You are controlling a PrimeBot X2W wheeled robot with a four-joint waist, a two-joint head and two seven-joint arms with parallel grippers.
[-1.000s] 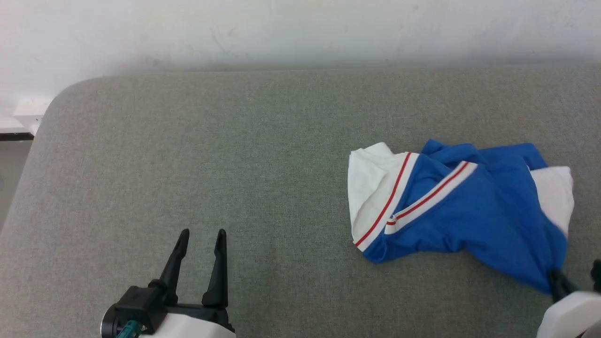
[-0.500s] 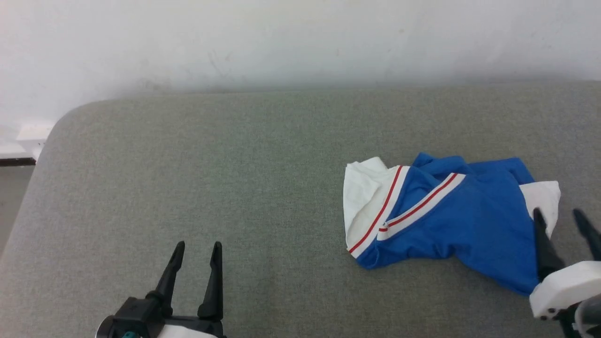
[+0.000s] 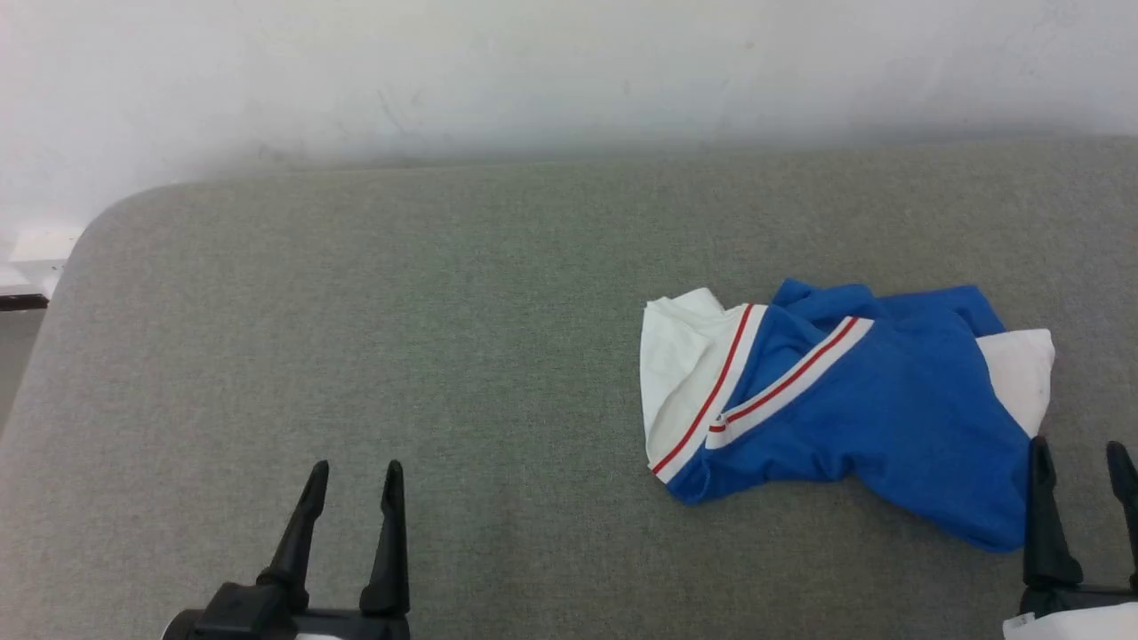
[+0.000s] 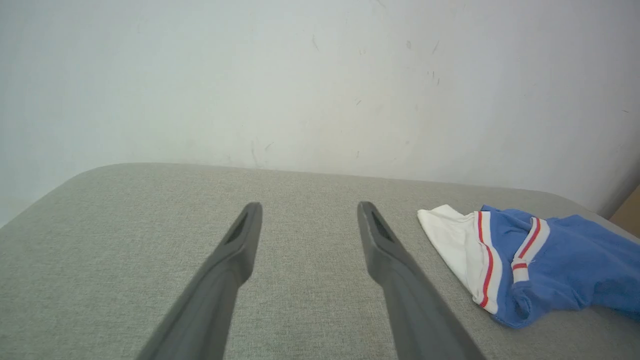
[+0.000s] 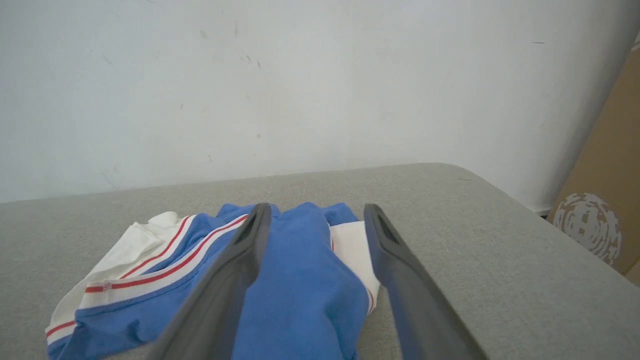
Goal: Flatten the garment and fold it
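Garment (image 3: 853, 418) lies crumpled on the grey worktop (image 3: 444, 356); right gripper (image 3: 1077, 446) at its edge, left gripper (image 3: 356, 466) well apart, both released and empty.

Bare indoor workspace (padded table (image 3: 356, 311), white wall (image 3: 533, 62))

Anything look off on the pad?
Only the shirt: it lies bunched in a heap at the right of the pad, a striped white sleeve twisted over the blue body, far from flat. No damage seen. Left claw and right claw open, holding nothing.
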